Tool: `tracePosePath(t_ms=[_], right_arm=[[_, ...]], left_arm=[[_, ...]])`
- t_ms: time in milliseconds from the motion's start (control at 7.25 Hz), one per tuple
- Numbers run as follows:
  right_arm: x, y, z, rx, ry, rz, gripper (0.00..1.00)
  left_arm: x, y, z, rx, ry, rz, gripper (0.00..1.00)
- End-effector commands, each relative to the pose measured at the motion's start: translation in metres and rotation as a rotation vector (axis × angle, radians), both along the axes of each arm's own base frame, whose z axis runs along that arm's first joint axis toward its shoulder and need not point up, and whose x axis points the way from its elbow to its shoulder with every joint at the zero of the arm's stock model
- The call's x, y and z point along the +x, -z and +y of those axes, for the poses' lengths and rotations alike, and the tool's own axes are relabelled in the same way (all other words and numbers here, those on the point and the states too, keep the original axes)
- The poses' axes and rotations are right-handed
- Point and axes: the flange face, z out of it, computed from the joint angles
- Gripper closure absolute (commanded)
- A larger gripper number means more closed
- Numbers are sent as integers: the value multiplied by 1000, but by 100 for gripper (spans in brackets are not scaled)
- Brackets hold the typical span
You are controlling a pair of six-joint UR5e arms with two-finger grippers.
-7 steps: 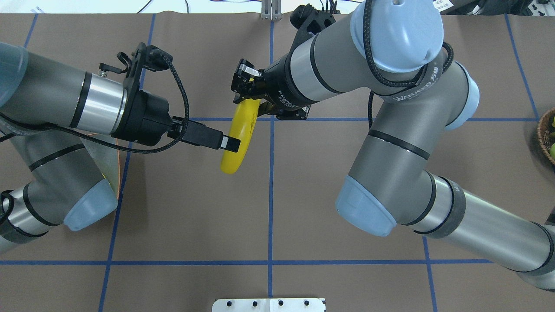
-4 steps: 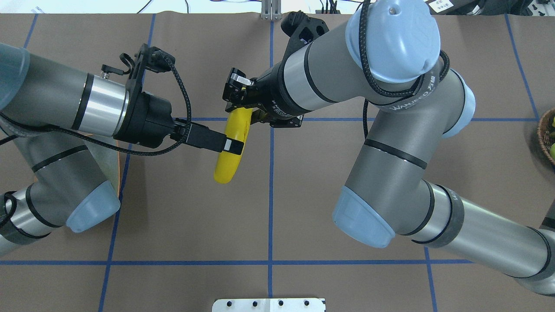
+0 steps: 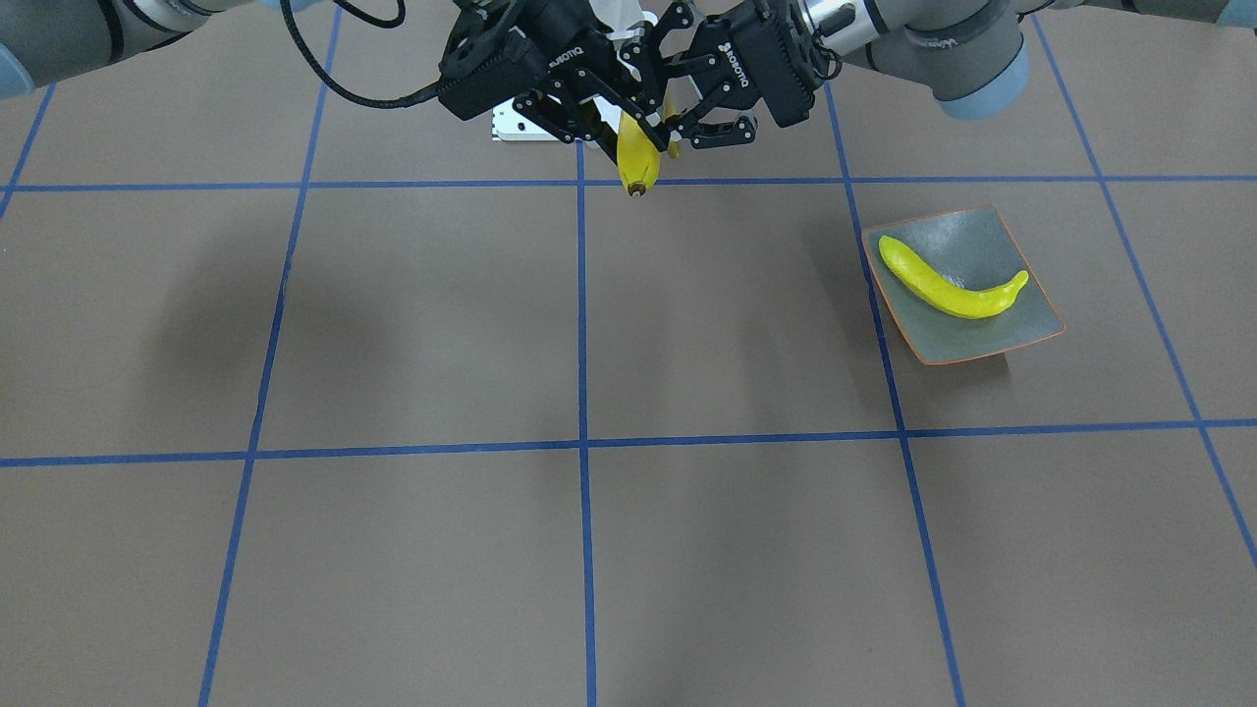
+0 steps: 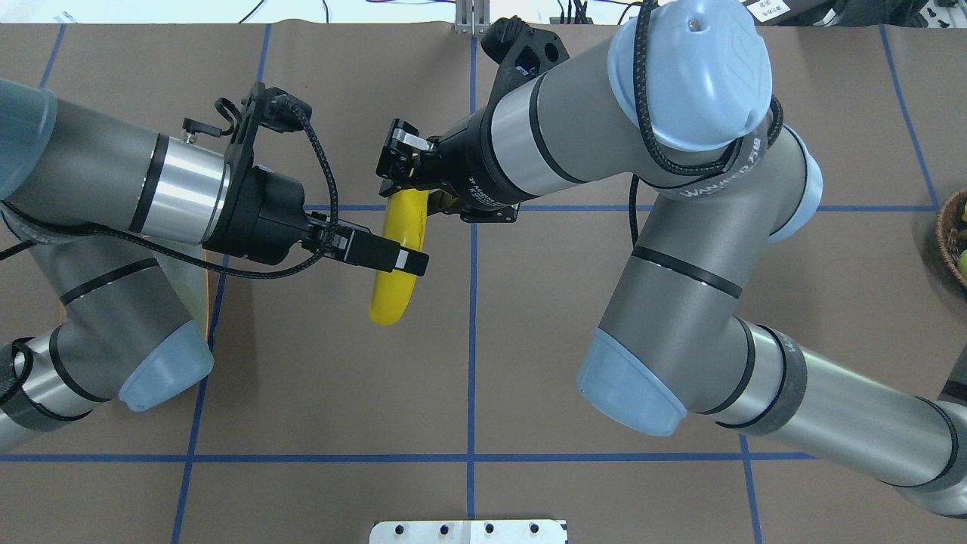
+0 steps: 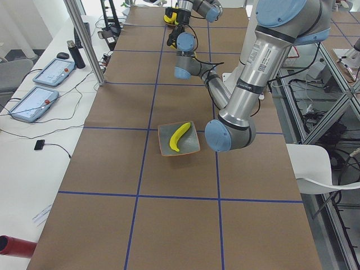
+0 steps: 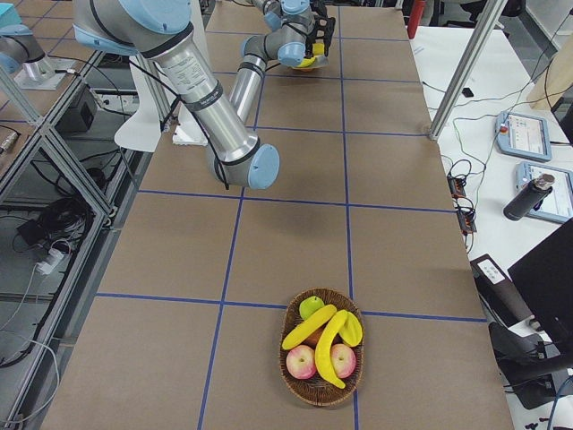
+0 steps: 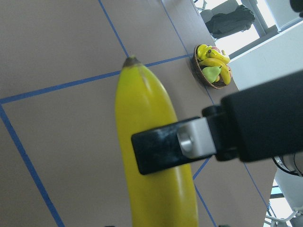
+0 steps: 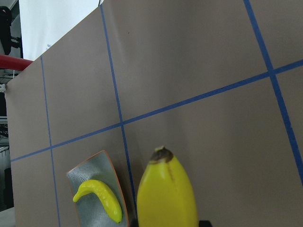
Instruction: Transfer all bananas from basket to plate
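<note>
The banana [image 4: 390,295] has drifted leftward, aloft over the counter [image 4: 317,378], right jaws clamped on its end, left jaws around it, grip unclear; if you release early it falls short of the plate [image 3: 962,339].

Four bananas [image 4: 393,283] [image 3: 948,290] [image 6: 309,328] [image 6: 328,351], one plate [image 3: 967,339], one basket [image 6: 313,398]
</note>
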Motion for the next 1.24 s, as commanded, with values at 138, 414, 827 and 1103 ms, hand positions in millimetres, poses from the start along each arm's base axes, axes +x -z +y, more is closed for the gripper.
tracePosePath(t_ms=[138, 414, 827, 1103], right_arm=[[2, 0, 2, 94, 10, 8, 0], [2, -2, 2, 99, 10, 12, 0], [25, -29, -30, 78, -46, 57, 0], [52, -75, -63, 72, -100, 140, 0]], left_arm=[[-1, -1, 1, 1, 0, 0, 100], [0, -6, -1, -7, 2, -9, 100], [-1, -27, -1, -41, 0, -42, 100], [-16, -84, 7, -117, 12, -119, 100]])
